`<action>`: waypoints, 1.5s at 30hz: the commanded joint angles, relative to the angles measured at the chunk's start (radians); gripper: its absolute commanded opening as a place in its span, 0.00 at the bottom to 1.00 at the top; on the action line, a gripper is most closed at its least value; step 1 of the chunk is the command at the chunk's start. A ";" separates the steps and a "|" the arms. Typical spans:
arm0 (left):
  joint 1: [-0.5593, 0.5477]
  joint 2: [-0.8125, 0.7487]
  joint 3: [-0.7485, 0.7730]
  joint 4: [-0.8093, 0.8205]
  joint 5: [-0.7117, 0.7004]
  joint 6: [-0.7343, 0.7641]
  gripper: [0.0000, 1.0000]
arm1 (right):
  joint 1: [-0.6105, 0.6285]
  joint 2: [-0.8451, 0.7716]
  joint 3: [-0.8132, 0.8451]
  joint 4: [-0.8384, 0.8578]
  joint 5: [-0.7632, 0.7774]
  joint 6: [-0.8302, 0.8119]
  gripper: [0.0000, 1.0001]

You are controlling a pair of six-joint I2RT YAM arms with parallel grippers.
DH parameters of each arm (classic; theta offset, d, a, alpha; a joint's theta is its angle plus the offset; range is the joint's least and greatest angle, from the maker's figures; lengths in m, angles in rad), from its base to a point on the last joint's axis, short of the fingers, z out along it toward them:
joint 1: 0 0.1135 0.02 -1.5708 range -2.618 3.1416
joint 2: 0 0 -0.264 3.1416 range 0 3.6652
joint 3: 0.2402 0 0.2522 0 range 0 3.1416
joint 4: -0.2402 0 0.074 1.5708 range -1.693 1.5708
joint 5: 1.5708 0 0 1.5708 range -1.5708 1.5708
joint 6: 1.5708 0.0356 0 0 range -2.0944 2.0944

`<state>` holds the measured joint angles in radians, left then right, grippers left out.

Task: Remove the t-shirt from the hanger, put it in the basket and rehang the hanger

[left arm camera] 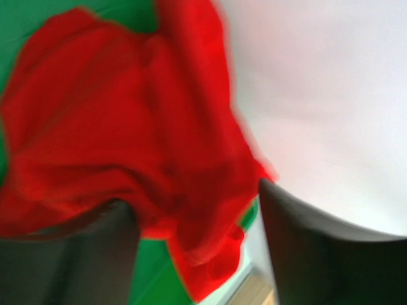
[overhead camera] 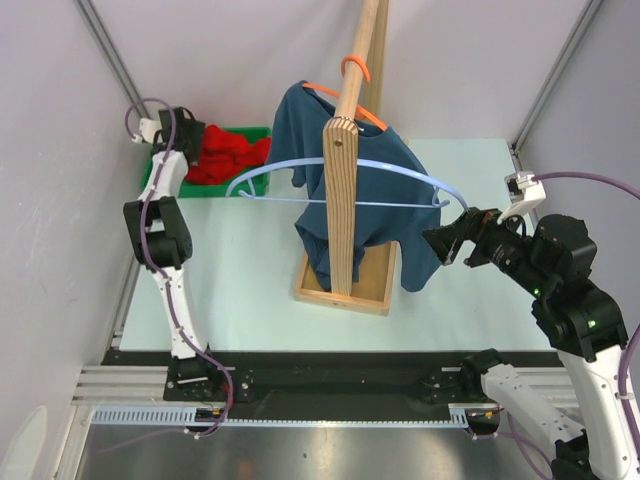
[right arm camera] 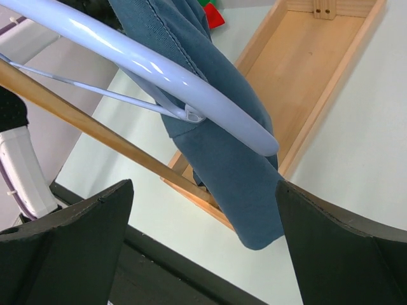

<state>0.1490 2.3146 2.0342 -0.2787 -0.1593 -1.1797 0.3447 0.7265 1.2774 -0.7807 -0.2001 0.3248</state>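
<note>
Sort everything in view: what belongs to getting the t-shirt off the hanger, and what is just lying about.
For the job:
- blue t-shirt
- orange hanger it hangs on
- wooden rack carrying the hanger
- right gripper, open beside the shirt

Lying about:
- light-blue hanger, on the same rack
- red cloth
- green bin holding the cloth

red cloth (left arm camera: 114,127): blurred in the left wrist view
orange hanger (overhead camera: 366,71): mostly covered by the t-shirt (overhead camera: 300,130)

no legible text, labels, brand marks, numbers or signs anywhere in view.
</note>
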 commanded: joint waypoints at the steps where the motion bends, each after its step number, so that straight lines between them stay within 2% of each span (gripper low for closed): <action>1: -0.011 0.045 0.153 -0.254 -0.025 0.103 0.84 | -0.003 -0.002 0.008 0.012 -0.010 0.011 0.98; 2: -0.012 -0.001 0.099 -0.254 -0.042 0.100 0.92 | -0.003 -0.004 0.010 0.009 -0.013 0.013 0.99; 6: -0.014 -0.139 -0.084 -0.142 -0.097 0.132 0.92 | -0.001 -0.004 0.017 -0.014 -0.013 0.020 0.98; 7: -0.014 -0.155 -0.104 -0.126 -0.083 0.140 0.88 | -0.003 -0.010 0.017 -0.017 -0.012 0.022 0.98; 9: -0.014 -0.182 -0.158 -0.030 0.042 0.198 0.69 | -0.003 -0.018 0.017 -0.019 -0.009 0.022 0.98; 10: -0.017 -0.185 -0.175 -0.004 0.088 0.204 0.62 | -0.003 -0.022 0.017 -0.020 -0.006 0.023 0.98; 12: -0.026 -0.192 -0.222 0.062 0.215 0.209 0.59 | -0.001 -0.026 0.020 -0.023 -0.002 0.019 0.98; 14: -0.049 -0.218 -0.300 0.128 0.247 0.203 0.68 | -0.003 -0.024 0.022 -0.023 0.001 0.017 0.98; 16: -0.069 -0.225 -0.351 0.304 0.293 0.183 0.81 | -0.003 -0.024 0.025 -0.022 -0.001 0.019 0.98; 18: -0.095 -0.186 -0.318 0.361 0.334 0.175 0.81 | -0.003 -0.025 0.025 -0.023 -0.001 0.019 0.98; 21: -0.135 -0.086 -0.192 0.345 0.372 0.179 0.77 | -0.001 -0.029 0.025 -0.029 0.010 0.014 0.98; 27: -0.195 0.075 0.010 0.286 0.307 0.164 0.75 | -0.001 -0.029 0.036 -0.048 0.031 0.007 0.98; 30: -0.200 0.060 -0.015 0.250 0.219 0.149 0.74 | -0.003 -0.033 0.040 -0.049 0.033 0.005 0.98; 35: -0.212 0.003 -0.136 0.306 0.119 0.173 0.79 | -0.003 -0.030 0.037 -0.051 0.031 -0.001 0.98; 40: -0.218 0.020 -0.143 0.286 0.069 0.247 0.81 | -0.003 -0.030 0.034 -0.045 0.025 0.002 0.98; 41: -0.218 0.029 -0.131 0.238 0.070 0.246 0.81 | -0.003 -0.033 0.034 -0.043 0.025 0.002 0.98; 44: -0.213 0.058 -0.112 0.225 0.089 0.242 0.73 | -0.003 -0.036 0.030 -0.045 0.030 0.002 0.98; 45: -0.215 0.060 -0.115 0.233 0.092 0.241 0.64 | -0.003 -0.036 0.030 -0.046 0.028 0.002 0.98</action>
<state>-0.0669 2.3749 1.8835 -0.0410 -0.0502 -0.9730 0.3447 0.7010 1.2831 -0.8398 -0.1764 0.3367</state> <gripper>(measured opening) 0.741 0.983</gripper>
